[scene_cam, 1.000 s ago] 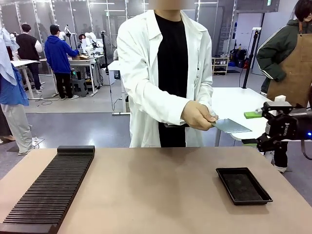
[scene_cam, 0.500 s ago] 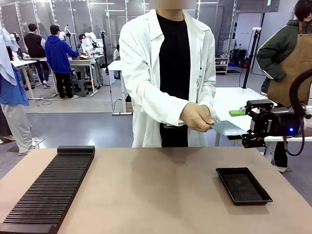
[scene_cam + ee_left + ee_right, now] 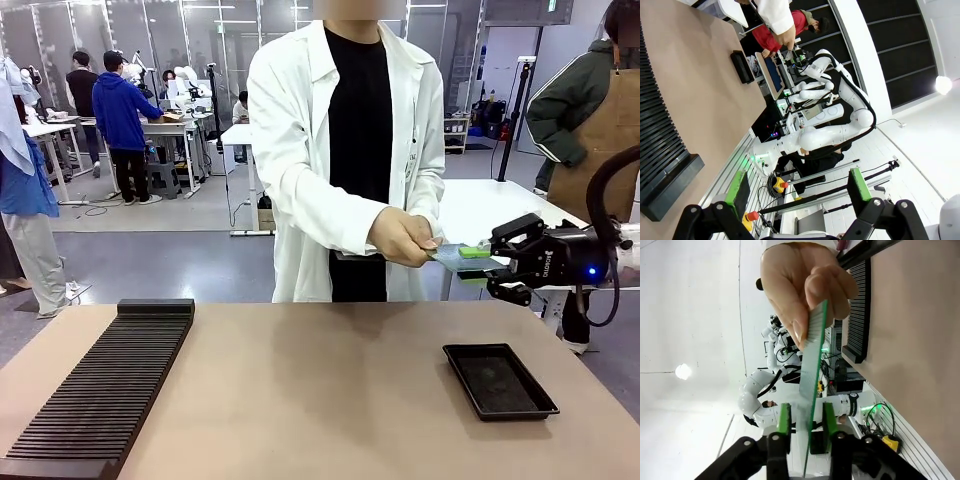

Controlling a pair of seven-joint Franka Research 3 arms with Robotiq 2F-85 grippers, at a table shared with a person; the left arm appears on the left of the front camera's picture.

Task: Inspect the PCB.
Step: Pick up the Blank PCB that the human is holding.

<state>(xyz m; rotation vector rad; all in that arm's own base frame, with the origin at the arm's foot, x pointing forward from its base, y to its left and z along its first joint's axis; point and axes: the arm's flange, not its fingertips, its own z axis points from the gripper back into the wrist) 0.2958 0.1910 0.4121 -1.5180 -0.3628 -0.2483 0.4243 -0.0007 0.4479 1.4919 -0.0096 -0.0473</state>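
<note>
The PCB (image 3: 448, 256) is a thin green board held flat above the table's far right side. The person's hand (image 3: 402, 238) pinches its left end. My right gripper (image 3: 474, 262) reaches in from the right and is closing on the other end, green pads above and below it. In the right wrist view the PCB (image 3: 812, 365) appears edge-on between my right gripper's (image 3: 806, 422) pads, with the person's hand (image 3: 800, 280) holding its far end. My left gripper (image 3: 799, 189) is open, holds nothing, and points away from the table.
A shallow black tray (image 3: 452, 351) lies on the table at the right, below the held board. A long black slotted rack (image 3: 100, 390) covers the left side. The person in a white coat stands at the far edge, and other people stand farther back.
My right gripper moved left to the board's free end and began closing on it. The person's hand stayed on the other end. The left gripper's jaws stayed open.
</note>
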